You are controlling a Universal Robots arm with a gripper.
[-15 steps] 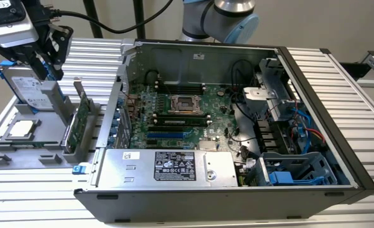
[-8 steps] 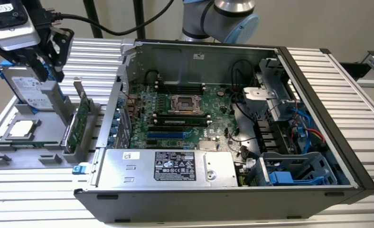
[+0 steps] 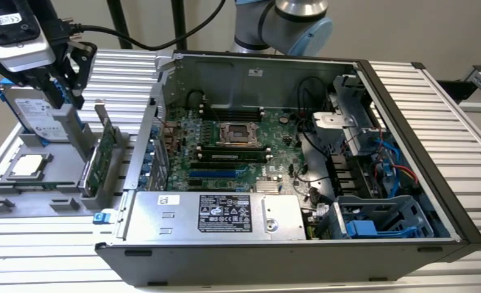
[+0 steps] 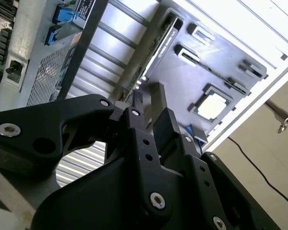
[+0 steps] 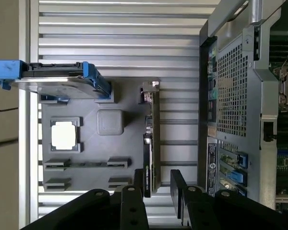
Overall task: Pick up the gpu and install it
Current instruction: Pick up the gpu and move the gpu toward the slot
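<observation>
First wrist view: the gripper (image 5: 159, 178) hangs with its fingers spread and nothing held, just over the gpu (image 5: 152, 139), which stands on edge in the grey holder (image 5: 86, 148). A skewed descent could drive a finger onto the card's edge or tip it. In the exterior view, at nine o'clock from the one open case (image 3: 265, 265), the holder carries one gpu, one hard drive (image 3: 35, 119) and one processor (image 3: 27, 166).

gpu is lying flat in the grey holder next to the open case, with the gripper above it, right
Not quite: it is not lying flat. The exterior view shows the gpu standing on edge in the grey holder. The rest holds: the holder sits next to the open case, and the gripper is above the gpu, with its fingers apart.
</observation>
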